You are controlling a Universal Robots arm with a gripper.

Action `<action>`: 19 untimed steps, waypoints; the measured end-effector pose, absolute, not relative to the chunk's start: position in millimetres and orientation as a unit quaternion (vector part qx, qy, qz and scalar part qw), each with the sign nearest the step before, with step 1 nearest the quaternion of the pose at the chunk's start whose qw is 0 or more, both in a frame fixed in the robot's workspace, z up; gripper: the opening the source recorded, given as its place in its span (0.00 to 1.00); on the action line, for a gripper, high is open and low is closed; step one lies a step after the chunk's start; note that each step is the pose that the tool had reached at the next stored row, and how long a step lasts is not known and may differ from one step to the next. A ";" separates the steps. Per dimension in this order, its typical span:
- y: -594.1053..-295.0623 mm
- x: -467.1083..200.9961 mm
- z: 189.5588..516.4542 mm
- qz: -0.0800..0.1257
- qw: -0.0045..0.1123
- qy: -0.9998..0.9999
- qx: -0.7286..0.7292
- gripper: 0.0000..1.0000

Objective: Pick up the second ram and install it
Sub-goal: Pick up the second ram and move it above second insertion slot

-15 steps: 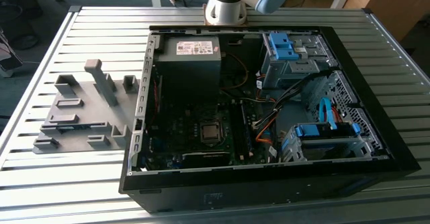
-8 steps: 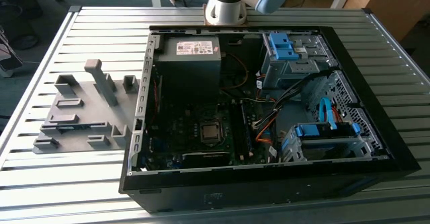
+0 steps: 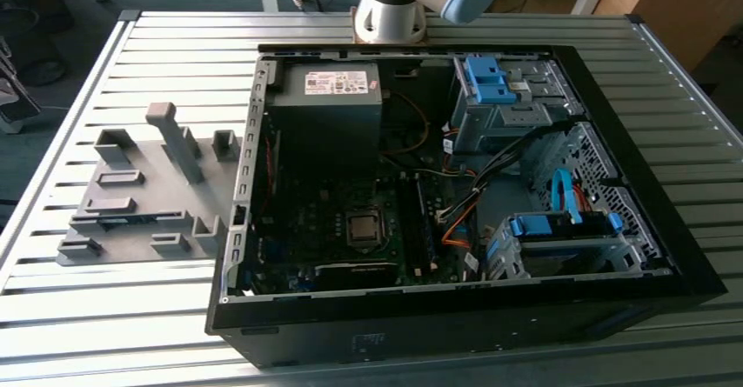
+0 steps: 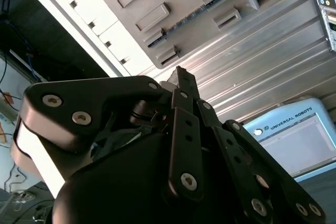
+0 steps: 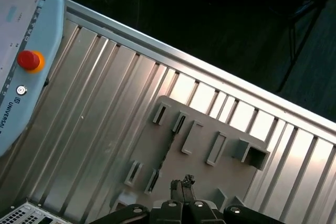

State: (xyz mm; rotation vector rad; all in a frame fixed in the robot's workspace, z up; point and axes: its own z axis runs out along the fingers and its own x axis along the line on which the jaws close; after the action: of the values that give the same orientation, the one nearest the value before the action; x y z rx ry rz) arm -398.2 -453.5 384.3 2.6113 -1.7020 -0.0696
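Note:
The second ram stands on edge as a thin dark strip in the grey fixture plate, between the plate's slotted blocks. In the second wrist view the ram runs between two rows of blocks. My gripper hangs well above the plate, its black fingertips together with nothing between them, close to the ram's line in both wrist views. In the exterior view the fixture plate lies at the exterior view's left of the open computer case.
The case holds a motherboard, a power supply, blue drive cages and loose cables. A teach pendant with a red button lies on the ribbed metal table. The arm's base stands behind the case.

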 end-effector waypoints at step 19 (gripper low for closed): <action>-453.5 -398.3 383.0 -0.023 0.011 -0.576 0.817 0.11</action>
State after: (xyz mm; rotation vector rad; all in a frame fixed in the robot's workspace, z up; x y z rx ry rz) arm -398.3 -453.5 383.0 2.5488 -1.7972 -0.0710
